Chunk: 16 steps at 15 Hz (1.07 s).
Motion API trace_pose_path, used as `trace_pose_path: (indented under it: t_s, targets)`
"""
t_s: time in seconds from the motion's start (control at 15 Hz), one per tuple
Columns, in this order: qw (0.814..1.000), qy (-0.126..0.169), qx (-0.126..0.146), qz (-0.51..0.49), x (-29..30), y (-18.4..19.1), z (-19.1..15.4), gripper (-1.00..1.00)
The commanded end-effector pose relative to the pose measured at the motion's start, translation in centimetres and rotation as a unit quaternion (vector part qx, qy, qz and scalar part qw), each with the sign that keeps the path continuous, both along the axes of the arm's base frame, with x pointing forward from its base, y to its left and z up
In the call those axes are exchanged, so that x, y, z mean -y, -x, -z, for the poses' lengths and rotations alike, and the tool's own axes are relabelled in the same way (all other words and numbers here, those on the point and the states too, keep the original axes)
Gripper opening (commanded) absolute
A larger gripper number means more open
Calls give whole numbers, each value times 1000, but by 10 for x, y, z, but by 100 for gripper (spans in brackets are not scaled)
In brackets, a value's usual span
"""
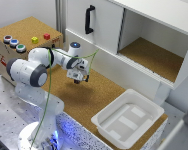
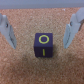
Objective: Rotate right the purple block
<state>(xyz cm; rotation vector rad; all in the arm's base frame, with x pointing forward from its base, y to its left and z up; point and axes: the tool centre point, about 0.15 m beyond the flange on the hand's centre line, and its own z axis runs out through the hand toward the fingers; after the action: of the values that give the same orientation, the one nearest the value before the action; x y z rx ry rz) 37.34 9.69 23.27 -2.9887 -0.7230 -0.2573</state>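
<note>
1. The gripper point(image 1: 78, 80) hangs over the cork bench point(image 1: 89, 95), toward the exterior view's left of the scene, in front of the cork-topped box point(image 1: 24, 31) that carries the coloured buttons.
2. In the wrist view the gripper point(image 2: 42, 31) has its two fingers point(image 2: 8, 31) spread wide, with the purple block on the cork between them.
3. The purple block point(image 2: 45, 45) sits flat on the cork, below the fingers and roughly midway between them, touching neither.
4. The block's upper face shows a yellow ring and the side facing the camera a short yellow bar.
5. In the exterior view the block is hidden beneath the gripper and cannot be made out.
6. A white tray point(image 1: 110, 126) rests at the near right end of the bench, well apart from the gripper.
7. A white cabinet point(image 1: 106, 25) with a black handle point(image 1: 88, 19) and an open compartment stands along the far side.
</note>
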Motion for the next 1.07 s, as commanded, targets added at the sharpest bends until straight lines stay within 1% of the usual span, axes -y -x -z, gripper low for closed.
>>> trace_pose_path:
  t_s: [0.0, 0.27, 0.6, 0.67, 0.73, 0.8, 0.87, 1.0]
  targets:
    - [1000, -5, 0, -15, -13, -22, 29, -100]
    - [1000, 12, -3, -21, -14, -26, 39, -100]
    - [1000, 17, 7, -23, -13, -24, 19, -100]
    - [1000, 17, 2, -17, -13, -24, 15, -100]
    - [1000, 15, -16, 9, -11, -26, 7, -100]
    - [999, 11, -24, 34, -9, -29, 3, -100]
    - [997, 2, -34, 64, -7, -31, -1, -100]
    - [985, -24, -46, 165, -2, -41, -10, -100]
